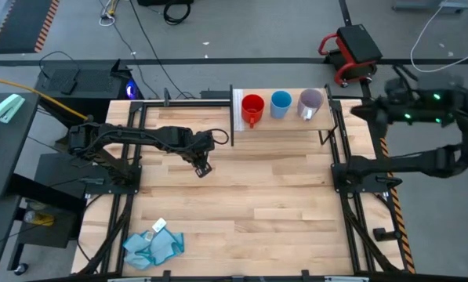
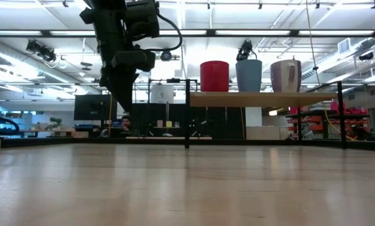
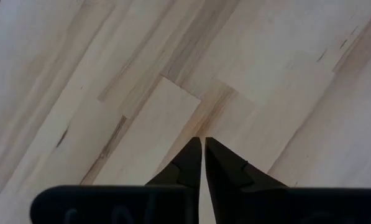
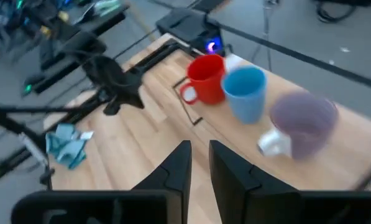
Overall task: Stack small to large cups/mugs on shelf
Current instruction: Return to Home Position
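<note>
A crumpled light-blue cloth [image 1: 154,244] lies at the bench's [image 1: 257,205] left corner, on the side away from the shelf; a small white scrap [image 1: 158,225] on it is too small to identify. The left gripper [image 1: 203,168] hangs over bare wood left of centre, claw pointing down, tips pressed together on nothing. On the shelf [image 1: 284,126] at the far edge, right of centre, the red mug [image 1: 252,108], blue mug [image 1: 281,103] and lilac mug [image 1: 310,103] stand upright side by side. The right gripper [image 4: 201,149] is in motion beyond the bench's right edge, hard to make out from above, its fingers a narrow gap apart and empty.
</note>
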Robot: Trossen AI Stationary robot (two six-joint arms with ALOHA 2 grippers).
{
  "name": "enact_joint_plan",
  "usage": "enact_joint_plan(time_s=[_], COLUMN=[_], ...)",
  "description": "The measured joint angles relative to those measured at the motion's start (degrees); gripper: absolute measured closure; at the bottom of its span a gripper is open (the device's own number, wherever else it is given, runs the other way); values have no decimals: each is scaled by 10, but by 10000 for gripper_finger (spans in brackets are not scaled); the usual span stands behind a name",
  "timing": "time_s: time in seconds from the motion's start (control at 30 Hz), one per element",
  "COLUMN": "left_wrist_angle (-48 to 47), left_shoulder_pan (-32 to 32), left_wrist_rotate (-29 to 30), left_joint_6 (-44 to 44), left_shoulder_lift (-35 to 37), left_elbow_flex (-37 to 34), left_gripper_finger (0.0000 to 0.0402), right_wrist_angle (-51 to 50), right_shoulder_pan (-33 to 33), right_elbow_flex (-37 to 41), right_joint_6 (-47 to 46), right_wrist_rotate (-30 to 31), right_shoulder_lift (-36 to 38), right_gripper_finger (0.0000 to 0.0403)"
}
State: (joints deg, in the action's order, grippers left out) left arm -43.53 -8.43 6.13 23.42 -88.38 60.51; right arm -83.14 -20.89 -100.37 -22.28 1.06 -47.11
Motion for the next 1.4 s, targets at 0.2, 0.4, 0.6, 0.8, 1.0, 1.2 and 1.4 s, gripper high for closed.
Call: enact_joint_plan(time_s=[0.2,0.4,0.6,0.8,1.0,1.2,1.4], left_wrist_angle=[0,-2,32,140,204,351,400], left_shoulder_pan=[1,0,0,22,36,36,36], left_wrist_rotate=[0,15,20,16,17,17,17], left_joint_6=[0,-34,-77,-149,-182,-179,-146], left_shoulder_lift=[0,0,0,64,207,366,486], left_elbow_flex=[0,0,0,0,-4,-150,-267], left_gripper_finger=[381,379,374,370,378,371,366], right_wrist_angle=[1,137,530,669,868,981,968], right_shoulder_pan=[-2,-6,-6,-6,37,126,186], right_elbow_flex=[124,343,562,698,824,888,889], right_joint_6=[-68,-58,-26,-18,-35,-25,18], right_wrist_rotate=[41,-24,-338,-377,-390,-382,-333], right_shoulder_lift=[128,287,389,396,396,396,396], right_gripper_finger=[338,338,338,338,338,338,338])
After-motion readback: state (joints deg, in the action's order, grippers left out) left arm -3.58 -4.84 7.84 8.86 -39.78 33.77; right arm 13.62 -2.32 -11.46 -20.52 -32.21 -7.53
